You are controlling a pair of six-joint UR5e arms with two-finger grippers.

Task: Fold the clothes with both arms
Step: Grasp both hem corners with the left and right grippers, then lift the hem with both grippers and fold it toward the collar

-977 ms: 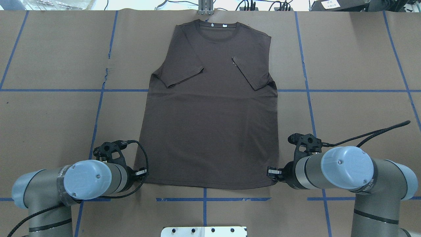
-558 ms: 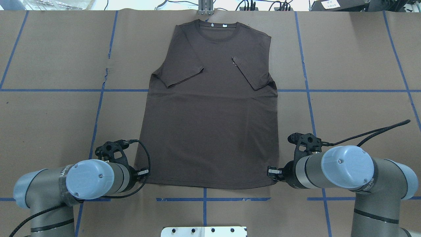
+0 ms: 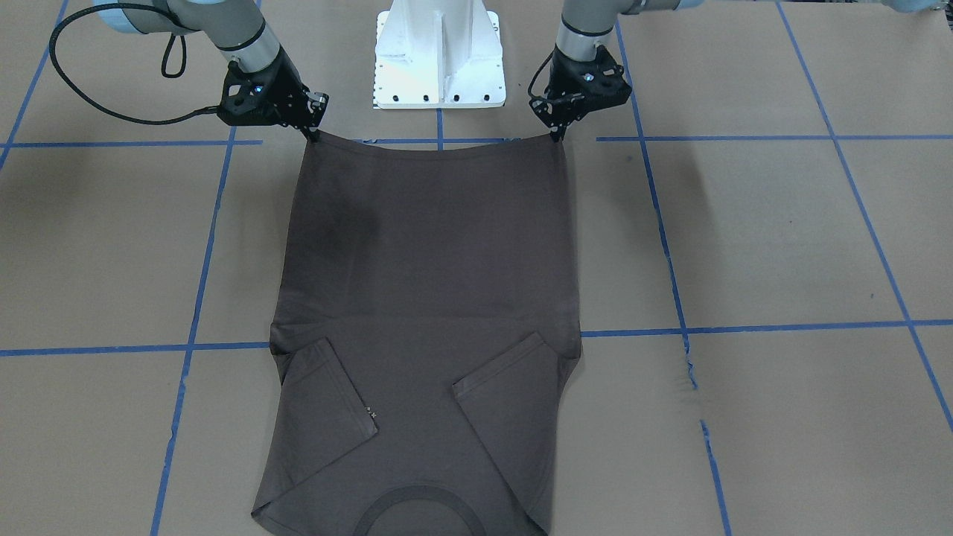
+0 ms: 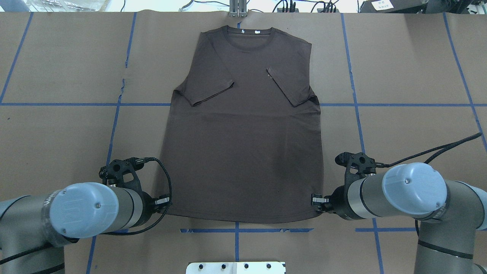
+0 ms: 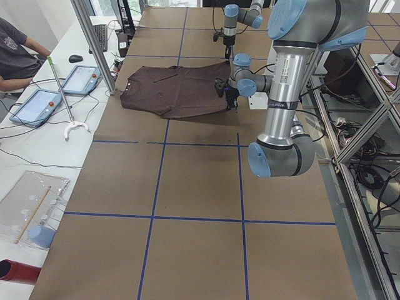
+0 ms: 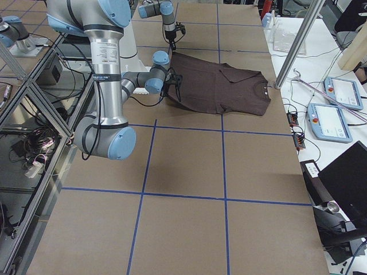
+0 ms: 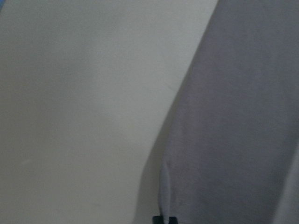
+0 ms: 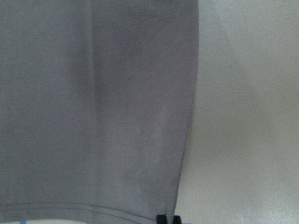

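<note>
Pinching one hem corner each, the left claw (image 3: 557,134) and right claw (image 3: 314,134) are clamped on the shirt (image 4: 243,144). It lies flat on the bench (image 4: 399,76) except for the lifted hem end, sleeves tucked inward and collar farthest from the robot. The hem sags in a shallow curve between them, so the corners look slightly raised. Holding both corners at once should let the hem travel evenly toward the collar.
</note>
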